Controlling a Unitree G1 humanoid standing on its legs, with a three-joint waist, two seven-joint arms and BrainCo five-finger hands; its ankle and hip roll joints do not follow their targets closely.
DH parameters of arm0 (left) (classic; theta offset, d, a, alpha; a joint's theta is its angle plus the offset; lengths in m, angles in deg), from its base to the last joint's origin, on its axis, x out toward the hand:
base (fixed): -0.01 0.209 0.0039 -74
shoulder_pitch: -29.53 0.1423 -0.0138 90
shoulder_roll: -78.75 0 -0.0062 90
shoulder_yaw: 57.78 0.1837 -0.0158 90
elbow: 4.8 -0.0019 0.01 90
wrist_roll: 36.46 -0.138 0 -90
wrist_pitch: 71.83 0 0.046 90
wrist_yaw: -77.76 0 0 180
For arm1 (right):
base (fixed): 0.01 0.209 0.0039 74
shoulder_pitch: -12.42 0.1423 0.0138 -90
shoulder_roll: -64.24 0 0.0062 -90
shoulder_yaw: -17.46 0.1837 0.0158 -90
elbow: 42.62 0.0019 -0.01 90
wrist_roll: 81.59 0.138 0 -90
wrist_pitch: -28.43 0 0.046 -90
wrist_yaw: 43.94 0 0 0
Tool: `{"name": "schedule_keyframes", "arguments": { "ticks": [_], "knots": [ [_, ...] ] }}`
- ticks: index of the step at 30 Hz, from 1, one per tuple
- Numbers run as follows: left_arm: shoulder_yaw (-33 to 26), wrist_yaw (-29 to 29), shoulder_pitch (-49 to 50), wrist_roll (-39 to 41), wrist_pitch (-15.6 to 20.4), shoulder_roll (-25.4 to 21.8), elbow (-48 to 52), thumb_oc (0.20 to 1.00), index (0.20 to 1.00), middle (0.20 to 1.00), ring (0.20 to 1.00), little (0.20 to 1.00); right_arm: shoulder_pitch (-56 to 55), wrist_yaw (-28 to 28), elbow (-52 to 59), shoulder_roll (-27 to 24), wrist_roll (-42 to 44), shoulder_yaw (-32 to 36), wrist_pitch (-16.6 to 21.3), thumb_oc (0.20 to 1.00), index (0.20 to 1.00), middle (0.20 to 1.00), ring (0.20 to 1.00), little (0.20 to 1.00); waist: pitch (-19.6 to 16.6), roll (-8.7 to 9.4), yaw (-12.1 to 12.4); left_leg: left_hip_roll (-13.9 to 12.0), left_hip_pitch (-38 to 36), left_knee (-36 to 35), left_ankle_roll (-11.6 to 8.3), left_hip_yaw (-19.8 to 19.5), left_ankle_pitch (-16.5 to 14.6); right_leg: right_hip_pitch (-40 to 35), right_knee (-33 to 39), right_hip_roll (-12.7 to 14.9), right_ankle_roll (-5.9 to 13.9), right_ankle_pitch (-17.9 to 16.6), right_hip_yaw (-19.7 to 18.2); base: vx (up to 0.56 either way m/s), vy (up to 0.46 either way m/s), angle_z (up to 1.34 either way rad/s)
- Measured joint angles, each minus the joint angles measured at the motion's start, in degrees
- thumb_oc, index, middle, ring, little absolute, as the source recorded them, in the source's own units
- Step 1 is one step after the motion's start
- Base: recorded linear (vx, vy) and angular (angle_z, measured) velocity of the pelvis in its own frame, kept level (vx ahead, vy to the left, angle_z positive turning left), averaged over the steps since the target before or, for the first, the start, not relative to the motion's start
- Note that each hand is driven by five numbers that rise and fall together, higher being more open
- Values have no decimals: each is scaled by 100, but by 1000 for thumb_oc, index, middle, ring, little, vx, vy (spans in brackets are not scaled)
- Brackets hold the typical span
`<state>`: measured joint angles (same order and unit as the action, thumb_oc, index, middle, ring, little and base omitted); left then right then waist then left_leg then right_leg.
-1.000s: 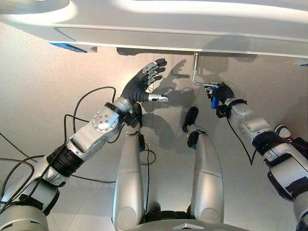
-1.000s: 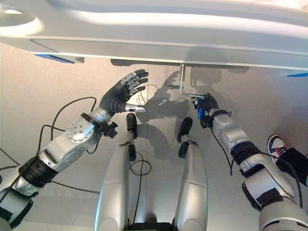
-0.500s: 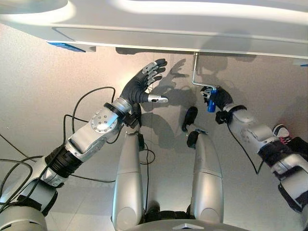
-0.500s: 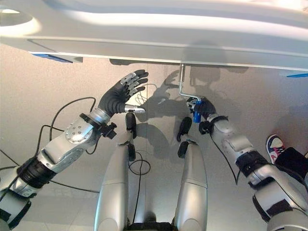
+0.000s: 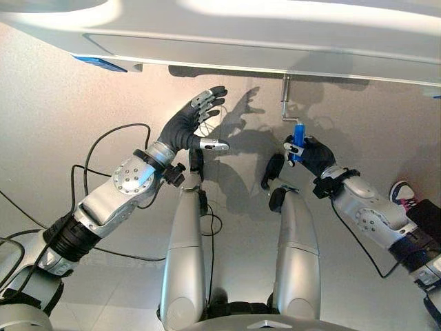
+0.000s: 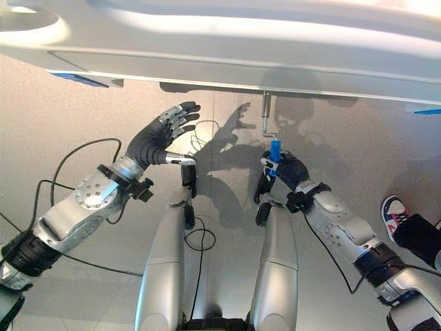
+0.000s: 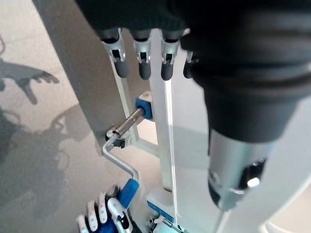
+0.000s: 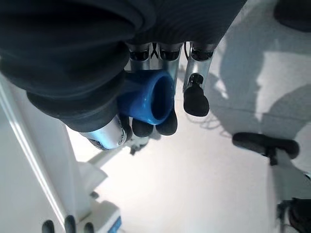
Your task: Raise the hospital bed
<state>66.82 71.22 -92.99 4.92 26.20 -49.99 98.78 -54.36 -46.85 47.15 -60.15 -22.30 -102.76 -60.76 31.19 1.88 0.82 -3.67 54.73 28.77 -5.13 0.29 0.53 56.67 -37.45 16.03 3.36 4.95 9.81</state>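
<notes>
— Grey floor point(image 5: 55, 138) under the hospital bed point(image 5: 227, 31); left hand point(image 5: 189, 124) hovers spread-fingered, holding nothing.

— Right hand point(image 5: 306, 153) is curled around the crank's blue handle point(image 5: 297, 138) beneath the frame. It's swung upward, so cranking looks underway.

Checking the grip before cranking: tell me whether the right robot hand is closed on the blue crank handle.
Closed: the right robot hand has its fingers curled round the blue crank handle.
</notes>
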Motion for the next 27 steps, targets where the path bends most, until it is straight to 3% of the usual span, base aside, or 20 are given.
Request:
{"name": "schedule_keyframes", "arguments": {
  "ticks": [8, 15, 23, 27],
  "knots": [
    [15, 57, 11, 18, 8, -178, 224, 1000, 1000, 1000, 1000, 1000, 379, -1, 21, -430, 127, -680, -23, 200, 200, 200, 200, 200, 2, 4, 14, 44, 1, 73, 19, -40, -13, -55, -24, 26, 25, -6, 11, -1, 25, 2],
    [26, 96, -37, 55, 16, -181, 332, 1000, 1000, 1000, 1000, 1000, 1064, -56, -16, -457, 184, -1371, -200, 200, 200, 200, 200, 200, 3, 2, 8, 47, 3, 101, 17, -47, -12, -55, -51, 28, 24, -6, 12, 0, 4, 0],
    [29, 45, -85, 55, 17, -165, 336, 1000, 1000, 1000, 1000, 1000, 1608, -116, -277, -140, 192, -1827, -324, 200, 200, 200, 200, 200, 6, -6, 40, 45, 1, 124, 15, -51, -12, -58, -77, 29, 17, -2, 13, 4, 13, 0],
    [75, 33, -146, 61, 16, -65, 347, 1000, 1000, 1000, 1000, 1000, 1942, -135, -731, 257, 189, -2048, -375, 200, 200, 200, 200, 200, 7, -10, 119, 37, -13, 172, 11, -65, -15, -83, -115, 29, 6, 3, 15, 3, 8, 0]
  ]
}}
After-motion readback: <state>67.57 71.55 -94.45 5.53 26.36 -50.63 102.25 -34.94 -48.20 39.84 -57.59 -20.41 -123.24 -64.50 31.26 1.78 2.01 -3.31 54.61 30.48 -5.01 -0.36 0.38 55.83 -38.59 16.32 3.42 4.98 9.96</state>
